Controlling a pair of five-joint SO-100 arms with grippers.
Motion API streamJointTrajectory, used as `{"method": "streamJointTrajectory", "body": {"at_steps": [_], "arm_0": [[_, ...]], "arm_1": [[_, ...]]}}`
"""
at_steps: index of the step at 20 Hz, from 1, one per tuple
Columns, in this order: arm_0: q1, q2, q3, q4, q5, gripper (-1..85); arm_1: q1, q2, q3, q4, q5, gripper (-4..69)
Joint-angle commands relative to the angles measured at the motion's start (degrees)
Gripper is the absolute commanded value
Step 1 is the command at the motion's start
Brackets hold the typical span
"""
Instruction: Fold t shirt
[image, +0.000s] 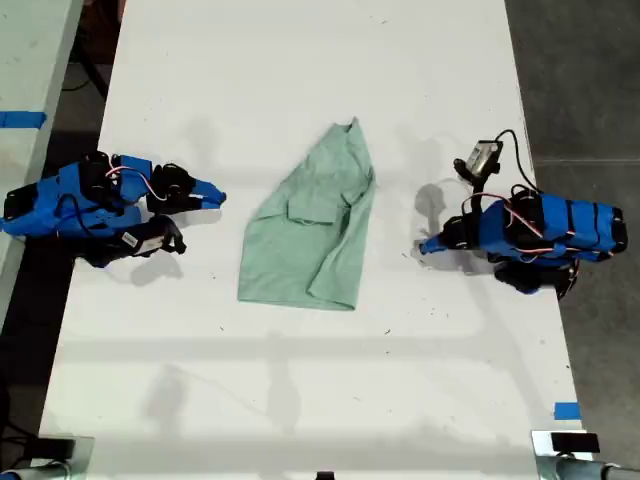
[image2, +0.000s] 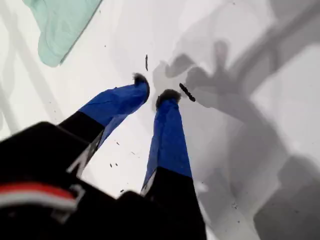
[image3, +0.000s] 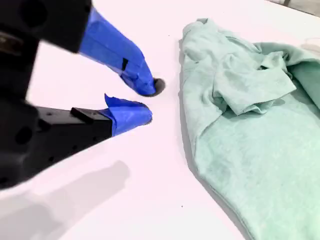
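White surface (image: 300, 400) under both arms. My second gripper (image3: 142, 100) has its pincer slightly spread and empty, just beside the t shirt (image3: 250, 150) lying mid-surface. My first gripper (image2: 154, 90) is narrowly parted, farther off. The cloth looks light, limp and wrinkled; I'd pinch the near edge or hem corner.

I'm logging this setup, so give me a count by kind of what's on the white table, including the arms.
T shirt, pale green: 1
Robot arms, blue and black, each with a pincer: 2 (my first gripper, my second gripper)
Total: 3
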Motion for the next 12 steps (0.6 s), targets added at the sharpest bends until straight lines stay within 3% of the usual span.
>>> {"method": "streamJointTrajectory", "body": {"at_steps": [1,7,9,10,11,12], "arm_0": [[1.1,0.0,2.5,0.1,-0.2,7.9],[1.1,0.0,2.5,0.1,-0.5,8.1],[2.8,0.0,2.5,0.1,-0.1,4.6],[4.6,0.0,2.5,0.1,-0.1,8.5],[6.4,0.6,2.5,-0.1,0.4,-0.3],[7.6,0.9,2.5,-0.5,-0.4,-0.1]], "arm_1": [[0.6,0.6,2.3,-0.2,-1.1,4.9],[1.1,0.6,2.4,-0.3,-2.3,3.2],[2.0,0.6,2.5,-0.4,-3.9,2.6],[2.2,0.6,2.5,-0.4,-4.6,2.2],[2.2,0.6,2.5,-0.5,-4.7,2.2],[2.2,0.6,2.5,-0.5,-4.9,2.2]]}}
